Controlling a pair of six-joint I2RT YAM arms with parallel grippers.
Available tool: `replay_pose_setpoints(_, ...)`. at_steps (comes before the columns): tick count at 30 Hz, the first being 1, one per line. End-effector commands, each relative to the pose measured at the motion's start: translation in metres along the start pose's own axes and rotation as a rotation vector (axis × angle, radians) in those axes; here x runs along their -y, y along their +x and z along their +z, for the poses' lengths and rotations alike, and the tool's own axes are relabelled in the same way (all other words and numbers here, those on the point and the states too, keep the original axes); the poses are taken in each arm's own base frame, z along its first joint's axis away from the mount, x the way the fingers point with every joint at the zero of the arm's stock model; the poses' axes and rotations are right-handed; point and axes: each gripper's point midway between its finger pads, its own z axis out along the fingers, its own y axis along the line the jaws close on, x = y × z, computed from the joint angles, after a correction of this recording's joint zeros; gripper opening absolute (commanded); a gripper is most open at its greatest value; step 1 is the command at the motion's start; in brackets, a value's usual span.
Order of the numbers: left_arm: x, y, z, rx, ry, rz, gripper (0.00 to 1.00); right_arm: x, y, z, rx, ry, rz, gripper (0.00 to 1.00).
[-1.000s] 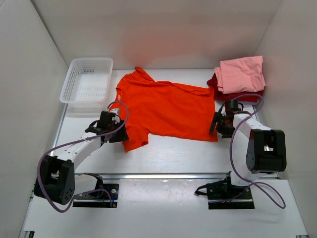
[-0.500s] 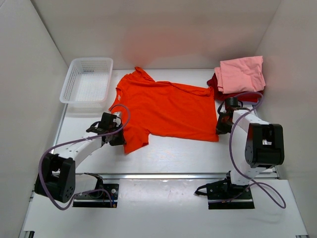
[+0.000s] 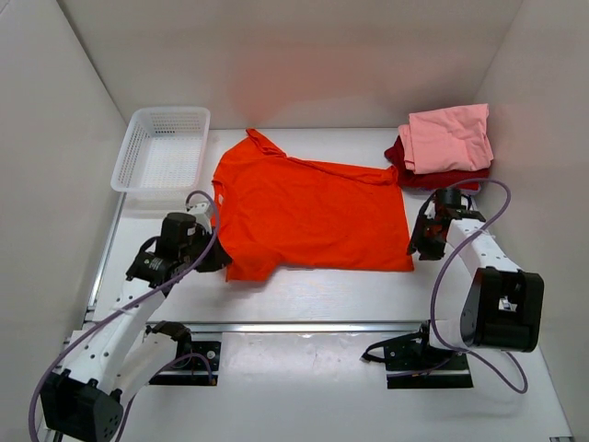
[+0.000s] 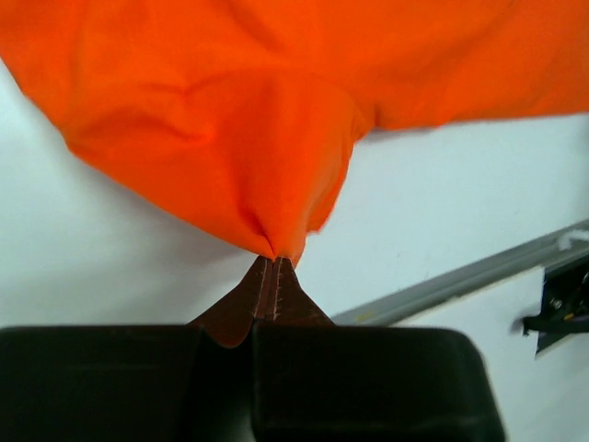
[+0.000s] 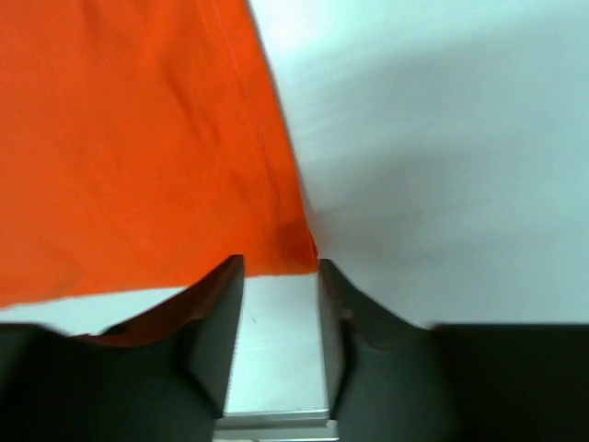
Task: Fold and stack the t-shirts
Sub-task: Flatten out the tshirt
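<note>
The orange t-shirt (image 3: pixel 313 216) is spread flat at the centre of the table (image 3: pixel 322 287), its sleeve clamped in the left claw (image 4: pixel 276 264). The right claw (image 5: pixel 276 267) is parted at its hem corner. The pink t-shirt (image 3: pixel 451 138) is stacked on the dark red t-shirt (image 3: pixel 442 178) at the far right corner.

Left arm (image 3: pixel 120 320) reaches forward and is raised, jaws pinched shut on the shirt (image 3: pixel 313 207). Right arm (image 3: pixel 469 244) stretches forward, wrist tipped down, jaws slightly parted.
</note>
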Motion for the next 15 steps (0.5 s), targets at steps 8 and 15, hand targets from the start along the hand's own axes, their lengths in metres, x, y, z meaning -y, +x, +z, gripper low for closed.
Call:
replay_pose_setpoints(8,0.000,0.044,-0.003,-0.122,0.025,-0.076,0.00,-0.012,0.046,0.020,-0.134,-0.026,-0.042,0.59)
replay_pose_setpoints(15,0.003,0.034,-0.009,-0.090,0.033,-0.071,0.00,-0.020,0.043,0.014,-0.126,-0.021,-0.062,0.00)
